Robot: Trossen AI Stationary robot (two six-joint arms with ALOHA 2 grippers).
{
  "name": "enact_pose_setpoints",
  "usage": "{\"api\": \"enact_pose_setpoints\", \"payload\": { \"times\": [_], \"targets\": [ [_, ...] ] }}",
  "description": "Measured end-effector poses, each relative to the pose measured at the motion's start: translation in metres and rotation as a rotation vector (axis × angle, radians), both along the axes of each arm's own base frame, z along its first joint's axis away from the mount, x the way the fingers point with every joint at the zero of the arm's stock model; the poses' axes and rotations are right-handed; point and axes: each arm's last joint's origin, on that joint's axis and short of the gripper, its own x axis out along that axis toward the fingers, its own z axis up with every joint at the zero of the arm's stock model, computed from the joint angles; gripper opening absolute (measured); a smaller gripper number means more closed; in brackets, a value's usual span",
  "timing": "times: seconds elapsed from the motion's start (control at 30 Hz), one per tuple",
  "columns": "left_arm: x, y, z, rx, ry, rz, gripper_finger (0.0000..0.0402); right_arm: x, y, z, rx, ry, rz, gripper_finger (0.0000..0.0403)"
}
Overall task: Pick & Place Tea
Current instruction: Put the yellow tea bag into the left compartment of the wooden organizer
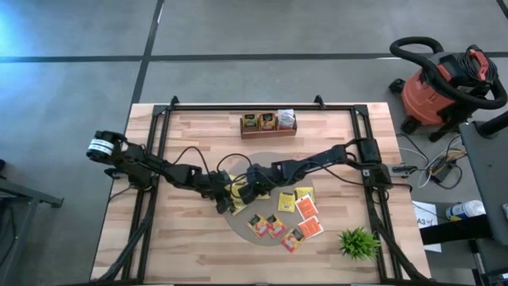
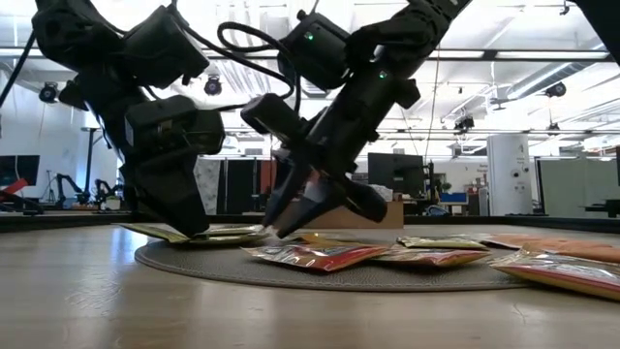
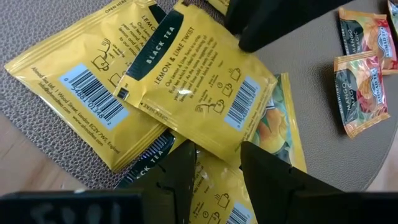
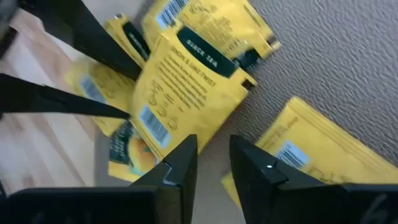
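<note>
A pile of yellow tea packets (image 1: 236, 196) lies on the left part of a round grey mat (image 1: 238, 224). Orange-red and yellow packets (image 1: 305, 208) are spread over the mat's right part. The topmost yellow packet (image 3: 199, 81) (image 4: 186, 87), with a dark band and a barcode, lies askew on the pile. My left gripper (image 1: 225, 199) (image 3: 217, 158) is open and slants down over the pile, with that packet's barcode corner between its fingertips. My right gripper (image 1: 250, 189) (image 4: 214, 152) comes from the opposite side, open by a narrow gap, with mat and yellow packet edges showing in the gap. My left gripper has its tips low over the pile, on either side of the top packet's barcode corner (image 3: 233, 149). I cannot tell whether they touch it. My right gripper has one fingertip (image 4: 186, 146) at the same packet's edge. I cannot tell whether it touches.
A brown wooden tray (image 1: 268, 132) with a few packets stands at the table's far edge. A small green plant (image 1: 359, 242) sits at the near right. A black frame (image 1: 262, 106) runs along the table's sides. A red vacuum (image 1: 440, 87) stands on the floor beyond the table.
</note>
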Motion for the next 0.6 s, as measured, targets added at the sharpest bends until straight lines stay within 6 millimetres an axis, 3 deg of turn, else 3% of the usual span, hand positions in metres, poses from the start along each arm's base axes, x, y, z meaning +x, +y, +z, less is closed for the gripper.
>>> {"api": "enact_pose_setpoints", "payload": {
  "times": [0.37,0.5,0.6],
  "targets": [
    [0.0011,0.0007,0.0006,0.011,-0.017,0.012,0.0133,0.0068,-0.0062,0.0019,-0.001,-0.074,-0.002,0.0142],
    [0.0015,0.0012,0.0007,0.019,-0.021,0.019,0.0133,0.0075,-0.0067,0.0025,-0.025,-0.088,0.03,0.0133],
    [0.0015,0.0012,0.0007,0.019,-0.021,0.019,0.0133,0.0074,-0.0069,0.0028,-0.044,-0.091,0.053,0.0105]
  ]
}}
